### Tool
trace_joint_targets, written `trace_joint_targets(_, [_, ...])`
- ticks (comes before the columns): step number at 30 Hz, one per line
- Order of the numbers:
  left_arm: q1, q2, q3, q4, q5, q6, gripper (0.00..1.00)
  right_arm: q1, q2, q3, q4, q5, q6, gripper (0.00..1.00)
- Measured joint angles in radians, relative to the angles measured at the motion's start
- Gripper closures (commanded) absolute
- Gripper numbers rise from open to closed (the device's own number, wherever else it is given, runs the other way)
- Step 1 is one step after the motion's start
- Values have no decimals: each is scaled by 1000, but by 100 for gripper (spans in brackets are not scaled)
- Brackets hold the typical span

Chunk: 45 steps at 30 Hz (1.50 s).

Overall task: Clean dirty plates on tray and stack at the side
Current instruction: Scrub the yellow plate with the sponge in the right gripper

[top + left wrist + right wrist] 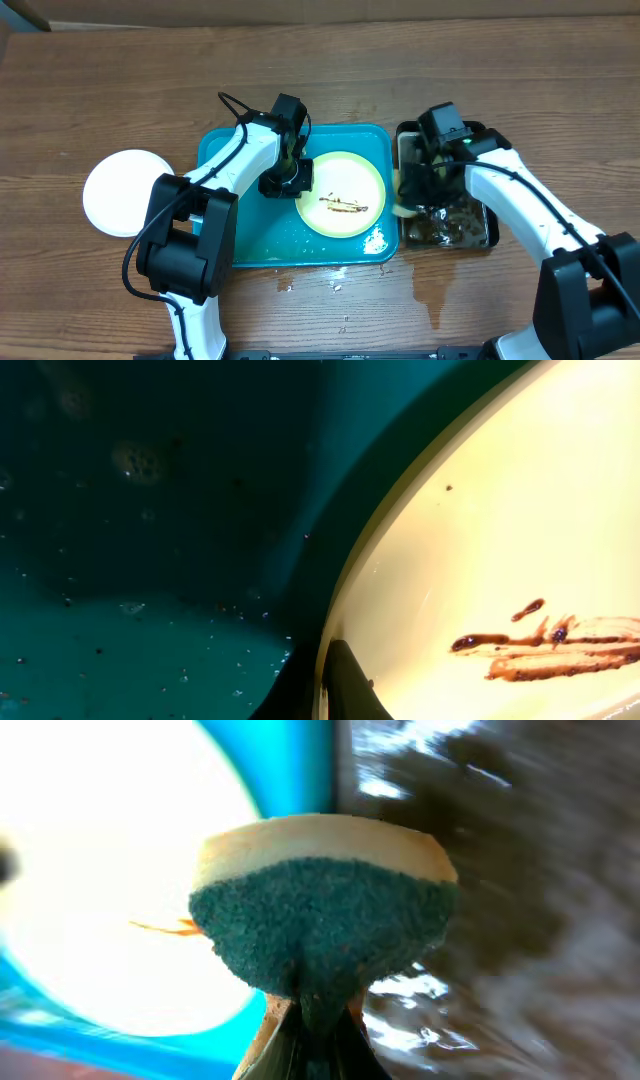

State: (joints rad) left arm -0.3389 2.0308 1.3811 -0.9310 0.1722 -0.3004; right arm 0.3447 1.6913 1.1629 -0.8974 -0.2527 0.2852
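- White plate (127, 192): lies on the table (80, 90) at 9 o'clock of the tray, apart from it. Its face shows no streaks.
- Tray (222, 150): teal, wet, with droplets and specks on its floor in the left wrist view.
- Left gripper (285, 182): down on the tray at the 9 o'clock rim of the yellow-green plate. The left wrist view shows both dark fingers (348, 685) at that rim, with the jaws shut.
- Yellow-green plate (340, 180): flat on the tray toward its 3 o'clock end. A brown sauce streak (343, 206) runs across it just toward 6 o'clock of its centre.
- Right gripper (305, 1010): jaws pinching a sponge (320, 920) at its base, with the green scouring face toward the camera and yellow foam behind.
- Sponge, overhead: sits at the 9 o'clock edge of the pan, between pan and tray.
- Pan (487, 238): black-rimmed, holding brown water, just beside the tray at its 3 o'clock.
- Puddle (430, 290): a wet patch on the table at 6 o'clock of the pan.
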Motion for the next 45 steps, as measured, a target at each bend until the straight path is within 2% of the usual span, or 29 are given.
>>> trace_joint_targets(6, [0,0,0,0,3,0,96,139,2,5,145,-117,32,96])
trace_joint_targets(12, [0,0,0,-5,11,0,96,248,81,11,293,-154,187,96])
trace_joint_targets(22, [0,0,-1,-5,16,0,96,280,130,11,401,-162,317,96])
trace_joint_targets(45, [0,0,-1,-5,18,0,96,280,270,12,486,-177,391,96])
